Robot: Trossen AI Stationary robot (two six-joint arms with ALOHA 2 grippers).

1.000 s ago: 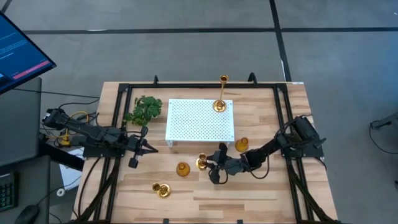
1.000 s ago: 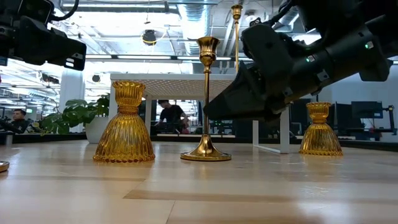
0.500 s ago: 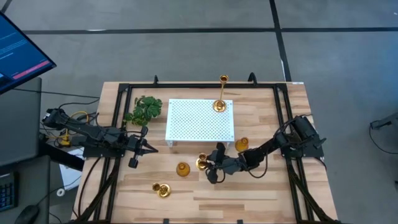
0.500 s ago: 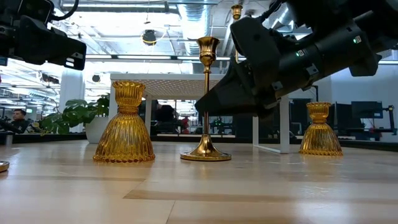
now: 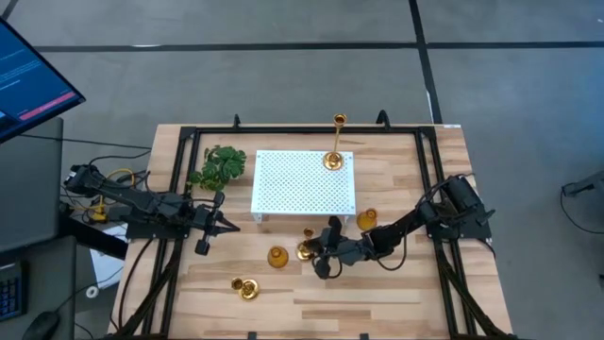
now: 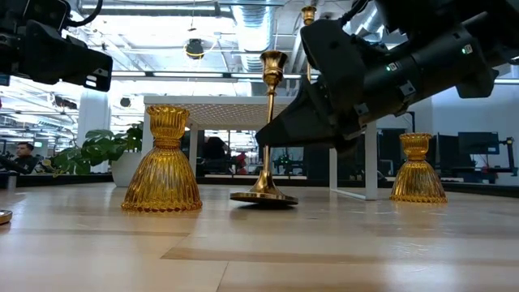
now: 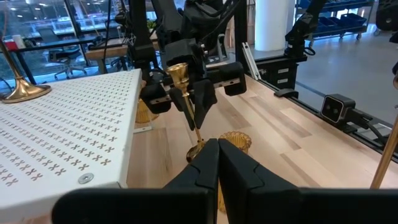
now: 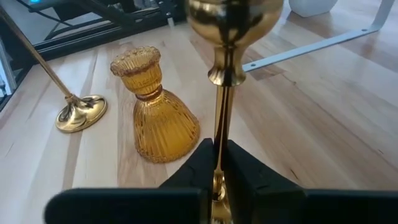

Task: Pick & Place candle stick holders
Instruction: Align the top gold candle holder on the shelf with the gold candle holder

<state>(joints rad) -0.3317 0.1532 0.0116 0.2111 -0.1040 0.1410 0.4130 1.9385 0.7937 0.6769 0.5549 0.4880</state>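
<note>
A slim brass candle stick holder [image 6: 268, 130] stands tilted in front of the white perforated platform [image 5: 302, 184]; my right gripper [image 5: 314, 249] is shut on it. A squat amber holder [image 5: 276, 256] stands to its left and another squat one [image 5: 366, 219] by the platform's right leg. A tall slim holder [image 5: 333, 156] stands on the platform's far right corner. A third slim holder [image 5: 247, 288] stands upright near the front. My left gripper [image 5: 226, 225] is shut and empty, left of the platform. My right gripper pinches the slim holder's stem [image 8: 219, 124] between its two fingers, below the cup [image 8: 235, 15]. The fingers come level from the table's right and lie across the stem. The holder leans, its round base [image 6: 263, 197] tipped just off flat; whether an edge touches the table, I cannot tell.
A green leafy sprig [image 5: 219, 165] lies at the platform's far left. Black frame rails [image 5: 179, 189] run along the table's sides. Bare wood lies along the front of the table [image 5: 377, 302].
My right gripper has closed on the slim holder's stem. The holder, upright with its base flat half a second ago, now leans with its base tipped up and shifted slightly left.
</note>
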